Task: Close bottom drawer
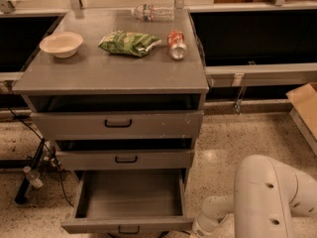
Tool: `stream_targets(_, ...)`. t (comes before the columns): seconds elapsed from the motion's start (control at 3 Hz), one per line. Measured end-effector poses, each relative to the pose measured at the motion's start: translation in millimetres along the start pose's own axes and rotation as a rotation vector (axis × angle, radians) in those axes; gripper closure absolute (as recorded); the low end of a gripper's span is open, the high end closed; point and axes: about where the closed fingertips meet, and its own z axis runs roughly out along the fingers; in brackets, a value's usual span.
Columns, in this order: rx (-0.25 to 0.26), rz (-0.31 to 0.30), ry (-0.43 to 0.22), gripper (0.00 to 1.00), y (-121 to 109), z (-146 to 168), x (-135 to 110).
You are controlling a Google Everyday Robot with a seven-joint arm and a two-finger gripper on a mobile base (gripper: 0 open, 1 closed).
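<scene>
The bottom drawer of the grey cabinet is pulled far out and is empty inside. Its shallow front panel with a small black bar handle sits at the lower edge of the view. My white arm reaches in from the lower right. Its wrist end is just right of the drawer's front right corner. The gripper itself is below the frame and out of view.
The middle drawer and top drawer stand slightly open. On the cabinet top lie a cream bowl, a green chip bag, a red can and a water bottle. Cables and a stand are left; a cardboard box is right.
</scene>
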Motion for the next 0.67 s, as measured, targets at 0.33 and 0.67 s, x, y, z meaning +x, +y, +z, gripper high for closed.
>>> stream_targets(0.33, -0.027, -0.031, -0.014, 1.00, 15, 0, 0)
stream_targets(0.67, -0.052, -0.073, -0.020, 1.00, 36, 2, -3)
